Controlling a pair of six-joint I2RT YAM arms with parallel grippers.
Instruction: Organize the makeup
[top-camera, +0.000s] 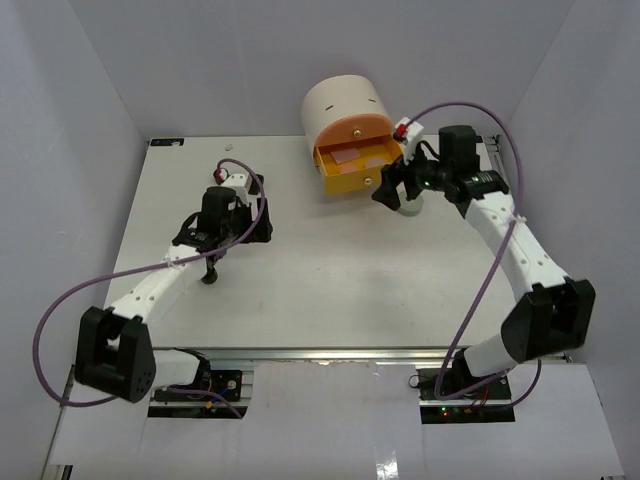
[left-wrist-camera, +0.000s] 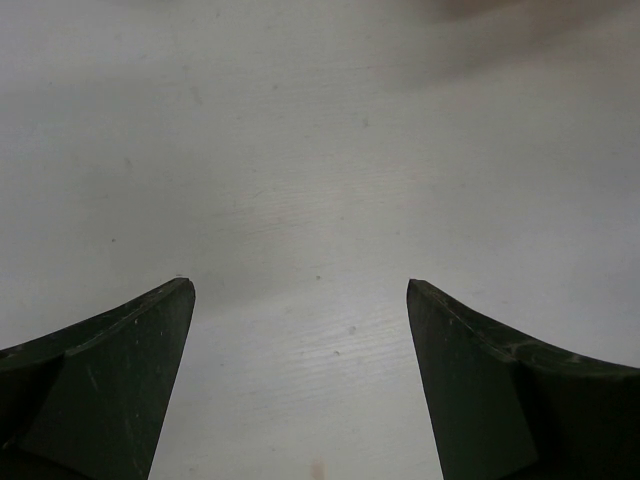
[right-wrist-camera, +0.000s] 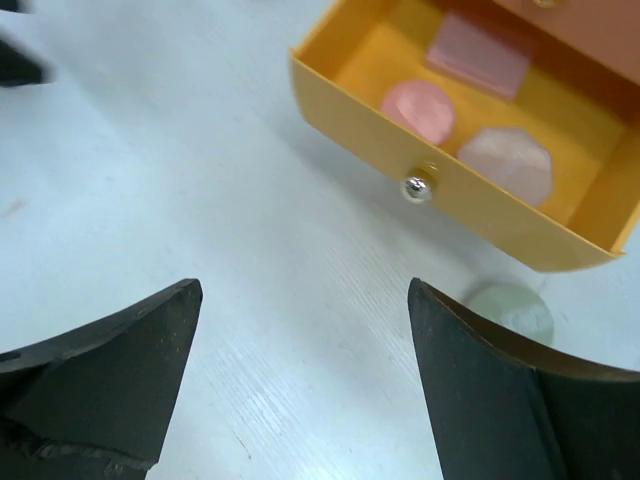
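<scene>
Overhead, the cream box stands at the far side of the table, right of centre. Its yellow drawer is pulled out toward the near side, presumably so cosmetics can be lowered in from above, and pink pieces already lie inside. The right gripper hangs just right of the drawer's front with its jaws apart, over a grey-green compact resting on the table; this looks like the next piece to stow. The left gripper sits well apart on the left, pointing down at bare table, and is on the move. From the left wrist, the left gripper is spread wide over plain table and holds nothing. From the right wrist, the right gripper is likewise spread and empty. The drawer holds a pink square palette, a pink round compact and a pale octagonal compact, each lying flat. The grey-green compact lies outside on the table, near the drawer front and just beside one finger, not between the jaws, so I judge the gripper must shift sideways to straddle it.
</scene>
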